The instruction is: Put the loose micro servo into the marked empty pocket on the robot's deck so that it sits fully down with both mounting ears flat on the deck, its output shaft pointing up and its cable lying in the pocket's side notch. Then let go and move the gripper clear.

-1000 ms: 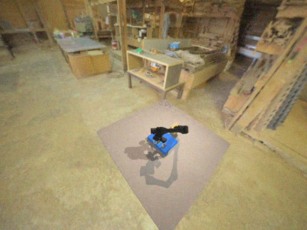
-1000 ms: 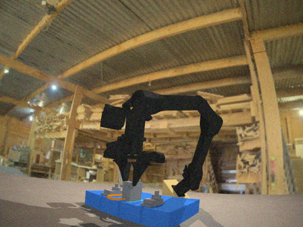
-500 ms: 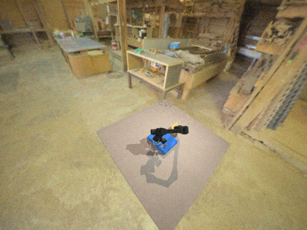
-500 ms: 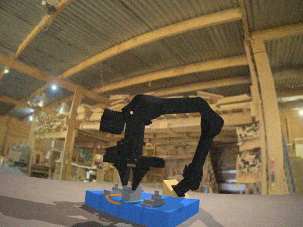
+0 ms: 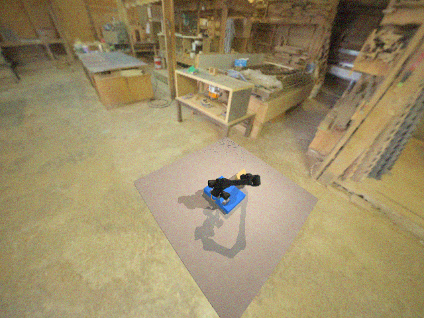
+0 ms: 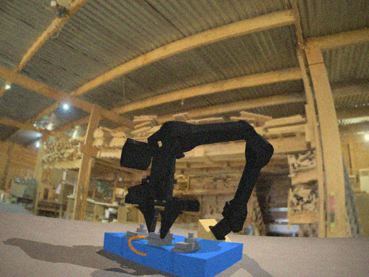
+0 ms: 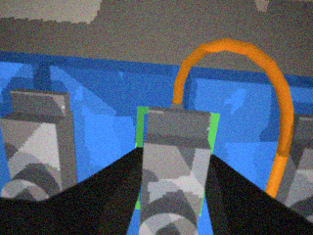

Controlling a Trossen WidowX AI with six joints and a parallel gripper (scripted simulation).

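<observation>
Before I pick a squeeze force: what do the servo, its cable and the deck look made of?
Servo, held in the claw: matte grey, likely hard plastic. Cable: orange, smoothly arched, probably flexible rubbery insulation. Deck: uniform blue block, flat-faced and sharp-edged, seemingly rigid plastic or painted.
</observation>
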